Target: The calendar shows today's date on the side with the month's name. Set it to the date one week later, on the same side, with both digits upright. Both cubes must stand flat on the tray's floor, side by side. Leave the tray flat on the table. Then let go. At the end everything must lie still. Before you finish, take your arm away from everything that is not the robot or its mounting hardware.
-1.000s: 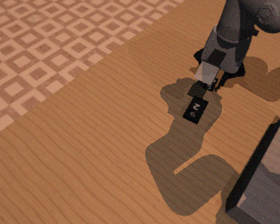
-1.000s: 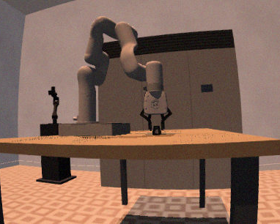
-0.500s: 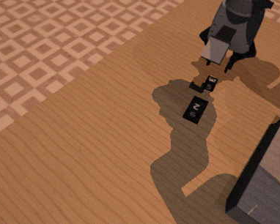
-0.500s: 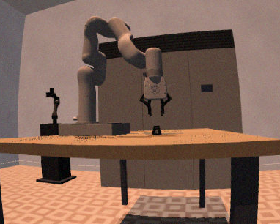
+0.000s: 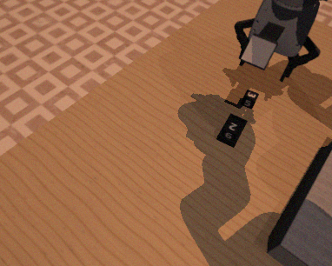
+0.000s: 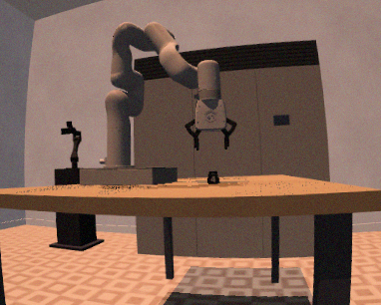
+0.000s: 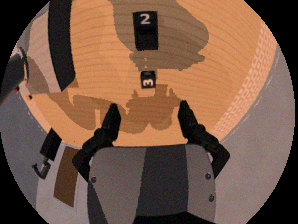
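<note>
The gripper (image 5: 262,72) (image 6: 211,148) (image 7: 149,105) is open and empty, raised above the table. A small black cube (image 5: 250,99) (image 7: 148,80) lies loose on the table below the fingers, just outside the tray. It shows a sideways 3 on top and a 5 on one side. The dark tray (image 7: 146,45) lies on the table beside it. A second cube (image 5: 232,130) (image 7: 145,20) is in the tray's end away from the loose cube, with a 2 on top and what looks like a 6 on one side. The exterior view shows a 4 on a dark face (image 6: 212,178). The month names are not readable.
The arm's large grey base block (image 5: 319,222) (image 6: 117,175) stands on the table (image 5: 97,174) to one side of the tray and cubes. The arm casts shadows over the tray and loose cube. A table edge borders the patterned floor (image 5: 41,65).
</note>
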